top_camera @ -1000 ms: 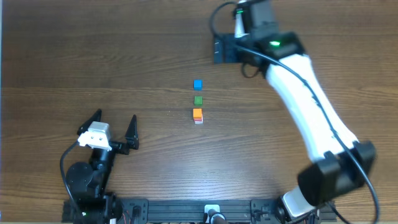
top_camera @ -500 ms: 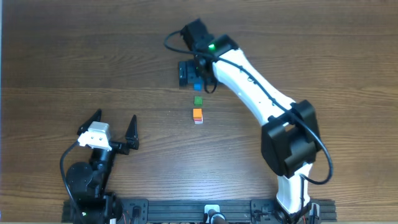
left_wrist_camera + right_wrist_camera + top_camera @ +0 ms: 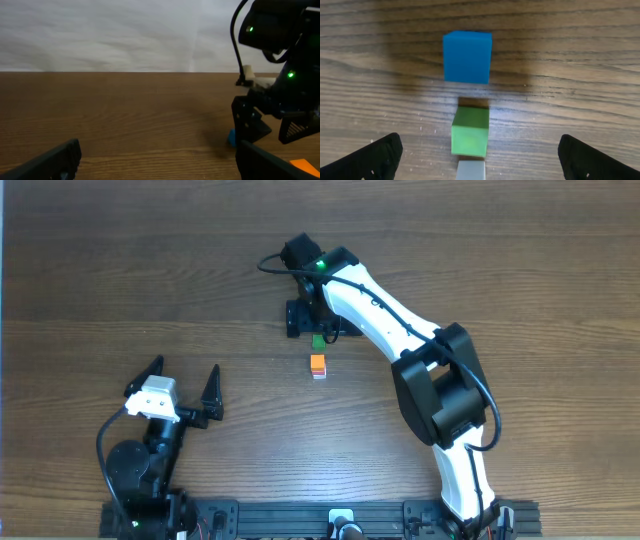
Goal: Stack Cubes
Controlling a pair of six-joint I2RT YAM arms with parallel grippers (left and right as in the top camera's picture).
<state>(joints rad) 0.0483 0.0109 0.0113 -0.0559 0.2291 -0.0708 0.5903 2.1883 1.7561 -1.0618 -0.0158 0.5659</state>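
top view has an orange cube (image 3: 318, 362) sitting on a red cube, on a pale cube (image 3: 318, 374), so i judge two stacking steps done. the green cube (image 3: 318, 340) and the blue cube (image 3: 467, 56) lie singly on the worktop (image 3: 120, 270), in a row with that small stack, and are left to add. the right end effector (image 3: 480, 145) hangs over the row, spread wide and empty, with the green cube below the gap between its fingers and the blue cube just beyond. the left end effector (image 3: 184, 370) sits well apart, also wide and empty.
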